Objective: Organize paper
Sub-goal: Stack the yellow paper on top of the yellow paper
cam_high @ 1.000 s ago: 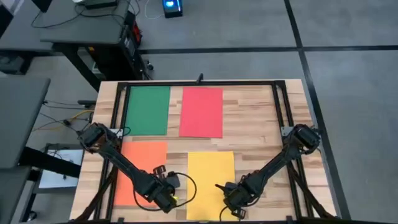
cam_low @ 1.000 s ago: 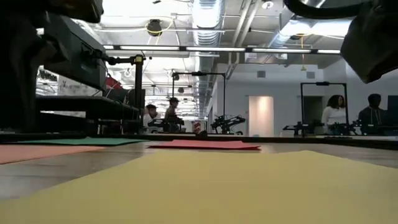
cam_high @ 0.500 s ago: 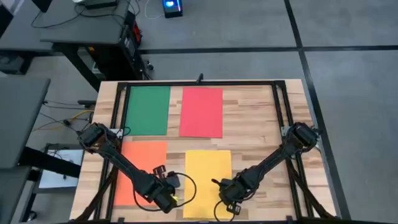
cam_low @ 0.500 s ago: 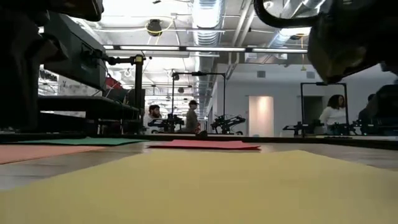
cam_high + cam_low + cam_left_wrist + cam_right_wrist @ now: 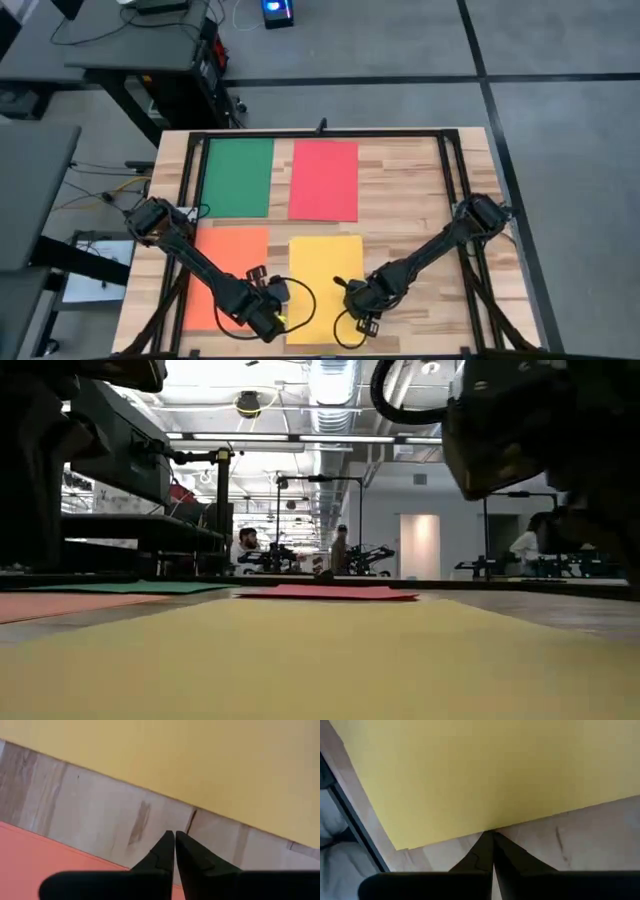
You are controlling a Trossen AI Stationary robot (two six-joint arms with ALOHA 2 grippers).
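**Q:** Four sheets lie on the table (image 5: 410, 190); which one does the coming move concern, and where is it?

**A:** Probably the yellow sheet (image 5: 322, 285), near the front edge, its long axis running front to back. The orange sheet (image 5: 222, 275) lies just beside it with a strip of bare wood between; the green sheet (image 5: 238, 176) and red sheet (image 5: 324, 179) sit side by side at the far end.

**Q:** Which gripper is nearer?

**A:** The right gripper (image 5: 493, 836). Its fingers are closed together, holding nothing, with the tips meeting the yellow sheet's edge on its right side; the sheet lies leftward from it, toward the orange one. A sideways nudge, judged from this contact, would carry the sheet that way.

**Q:** And the other arm?

**A:** The left gripper (image 5: 174, 836), likewise closed and empty, points at the bare strip between orange and yellow, touching neither, so far as can be told.
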